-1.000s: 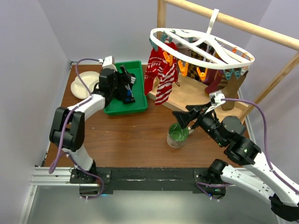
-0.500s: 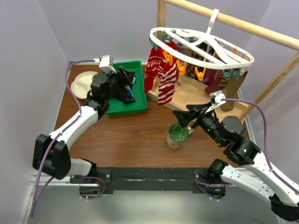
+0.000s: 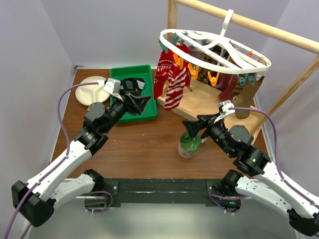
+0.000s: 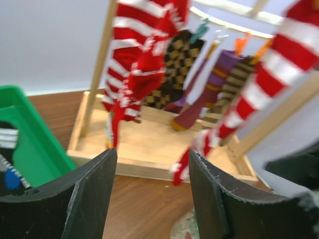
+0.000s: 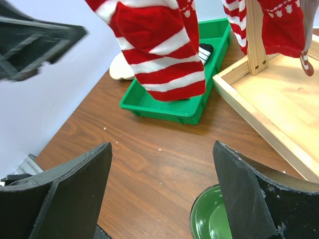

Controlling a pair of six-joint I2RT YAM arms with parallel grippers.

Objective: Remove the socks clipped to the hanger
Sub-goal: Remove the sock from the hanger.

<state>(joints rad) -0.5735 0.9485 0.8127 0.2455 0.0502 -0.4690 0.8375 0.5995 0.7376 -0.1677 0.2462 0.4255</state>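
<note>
Left gripper [image 3: 142, 102] by tray [image 3: 130, 68] edge, right gripper [image 3: 191, 127] above cup [image 3: 187, 151] rim, both released.

You're in a robot lab cell: plain pale walls [image 3: 30, 59] box in a wooden table [image 3: 144, 149], black mounting plate [image 3: 164, 186] along the frame's bottom.

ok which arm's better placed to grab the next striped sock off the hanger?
Left, probably. The open left gripper points at the striped socks on the hanger, with the green tray right beside it for drop-off. The right gripper, also open, sits over the green cup.
</note>
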